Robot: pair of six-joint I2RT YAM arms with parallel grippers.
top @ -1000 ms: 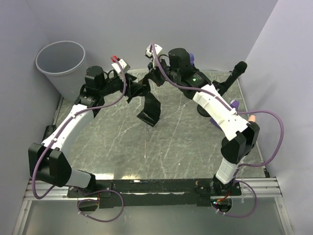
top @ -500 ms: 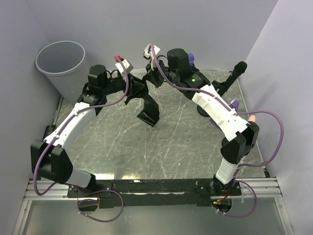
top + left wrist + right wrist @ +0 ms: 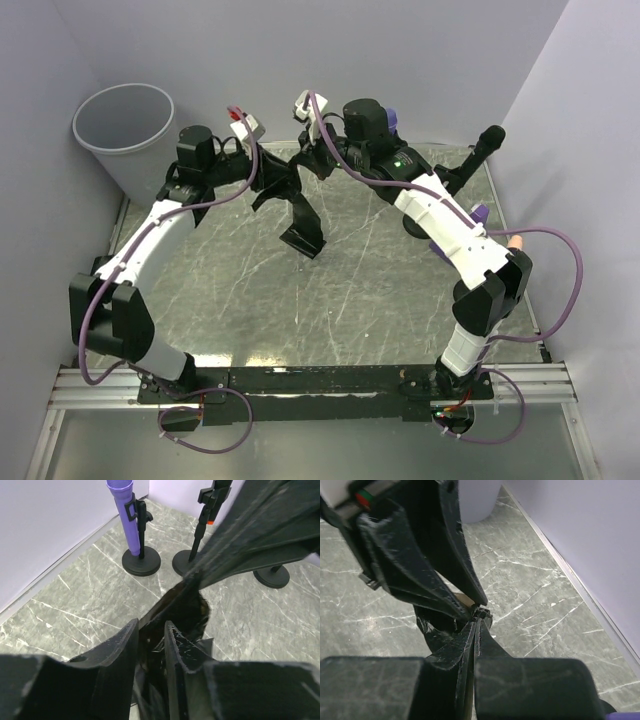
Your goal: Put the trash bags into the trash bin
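Bag (image 3: 303, 222) hangs above the table (image 3: 350, 290), well right of the bin (image 3: 130, 165). Right gripper (image 3: 478, 612) has its fingers pressed together on the top; left gripper (image 3: 150, 632) is still closing on a fold beside it.

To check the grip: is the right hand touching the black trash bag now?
Touching. In the right wrist view the right hand has its fingertips closed on a fold of the black trash bag.
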